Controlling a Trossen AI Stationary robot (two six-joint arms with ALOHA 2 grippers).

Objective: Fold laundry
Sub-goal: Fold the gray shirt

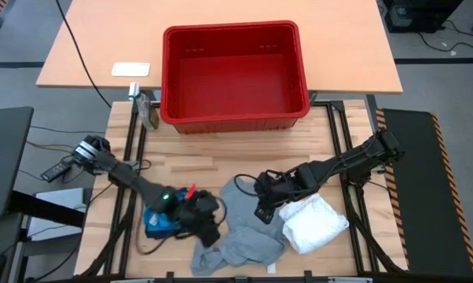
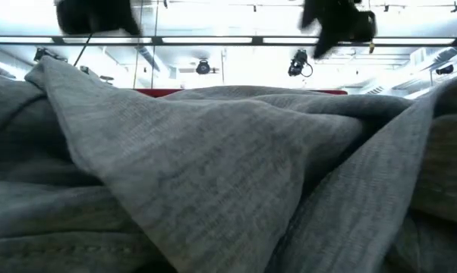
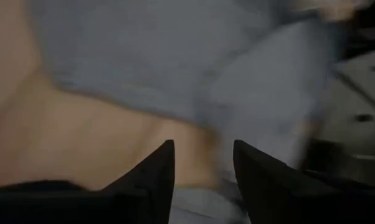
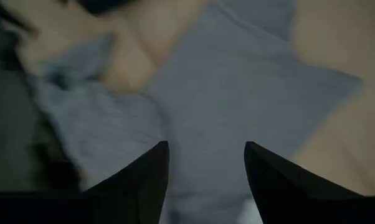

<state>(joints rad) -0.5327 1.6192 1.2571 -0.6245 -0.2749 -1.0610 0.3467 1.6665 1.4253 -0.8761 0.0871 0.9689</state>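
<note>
Both my claws, left gripper (image 3: 203, 165) and right gripper (image 4: 206, 165), hang spread above the crumpled light grey cloth garment (image 1: 248, 228) at six o'clock, so next I regrasp its edges to flatten it.

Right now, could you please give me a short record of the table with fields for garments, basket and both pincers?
grey garment: crumpled, front centre of table
white garment: bunched, to its right
blue garment: left, under left arm
red basket: far side, nothing inside
left pincer: open, over grey garment
right pincer: open, over grey garment
</note>
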